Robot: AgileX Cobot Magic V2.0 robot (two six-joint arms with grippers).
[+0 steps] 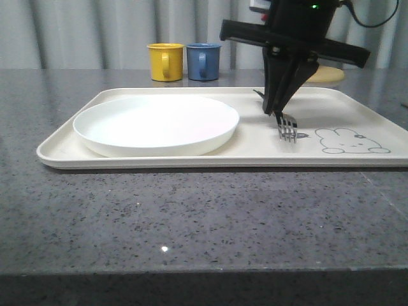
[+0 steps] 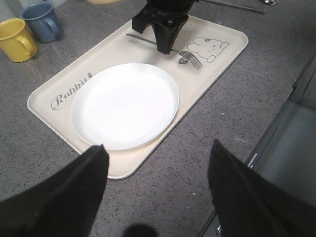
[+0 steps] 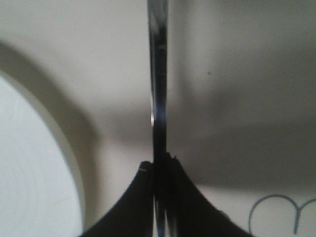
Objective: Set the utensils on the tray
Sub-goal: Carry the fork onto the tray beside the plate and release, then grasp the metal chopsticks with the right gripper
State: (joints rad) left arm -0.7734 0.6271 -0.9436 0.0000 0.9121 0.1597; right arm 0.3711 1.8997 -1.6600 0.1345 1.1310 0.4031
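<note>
Silver tines catch the light in the front view as the right gripper [image 1: 278,113] comes down on the fork [image 1: 287,128], its fingers pinched against the neck just behind the head; the fork lies low on the cream tray [image 1: 127,160], between the white plate [image 1: 156,124] and the printed rabbit [image 1: 347,141], tines toward the camera. Yellow mug [image 1: 166,61] and blue mug [image 1: 203,61] stand on the table beyond.

From the left wrist, the fork [image 2: 190,59] runs across the tray [image 2: 49,94] beside the plate [image 2: 124,105], handle reaching out past the right gripper [image 2: 168,49]. The left fingers [image 2: 74,192] hang spread and empty over the tray's near edge, well apart from the fork.

From the right wrist, the fork handle [image 3: 158,74] stretches straight away from the clamped fingers [image 3: 143,202], so a release looks like the likely next move.
</note>
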